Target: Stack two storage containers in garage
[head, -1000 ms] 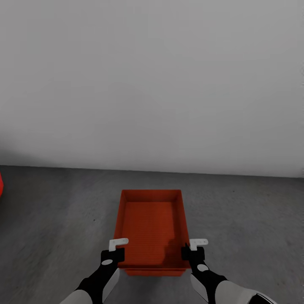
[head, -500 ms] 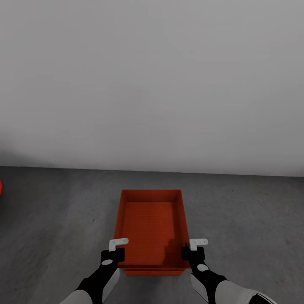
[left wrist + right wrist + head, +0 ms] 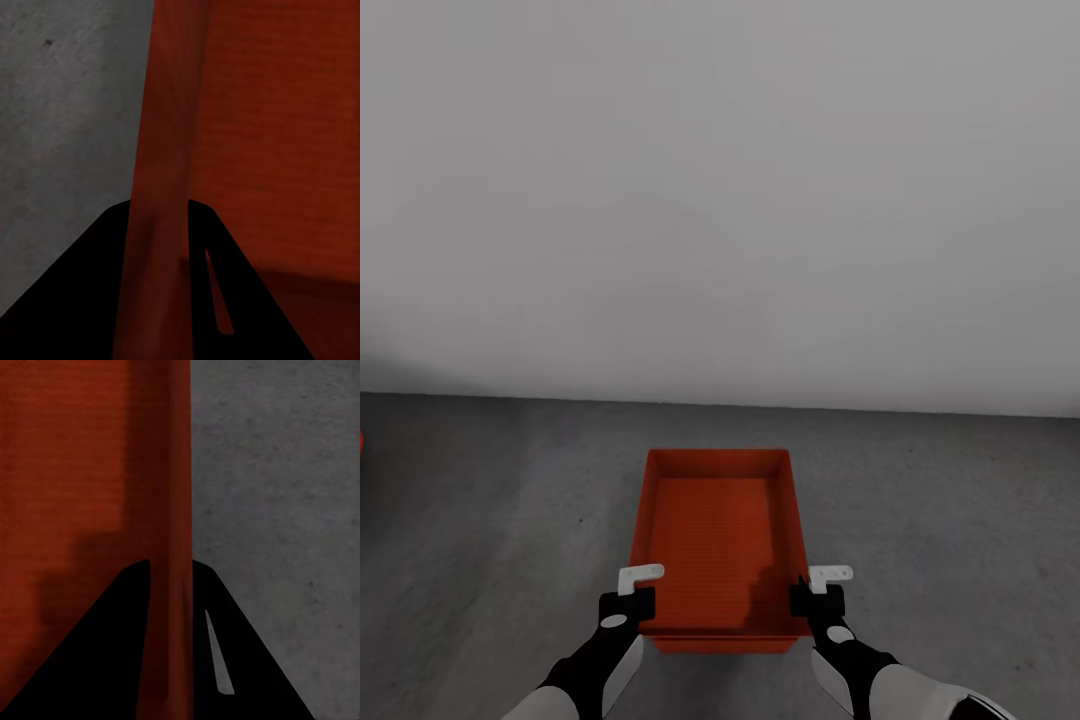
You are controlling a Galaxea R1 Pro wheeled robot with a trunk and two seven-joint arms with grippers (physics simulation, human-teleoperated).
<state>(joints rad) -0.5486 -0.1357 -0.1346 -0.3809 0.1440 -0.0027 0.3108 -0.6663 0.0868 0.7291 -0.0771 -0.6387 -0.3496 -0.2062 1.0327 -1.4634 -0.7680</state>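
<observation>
Both grippers, left [image 3: 630, 607] & right [image 3: 815, 601], clamped on container [image 3: 717, 530] side walls over garage floor [image 3: 480, 520].

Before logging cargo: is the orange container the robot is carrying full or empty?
Empty. The head view shows the storage container's bare ribbed bottom with nothing on it, only shadow, while the left pincer and right pincer grip its side walls.
</observation>
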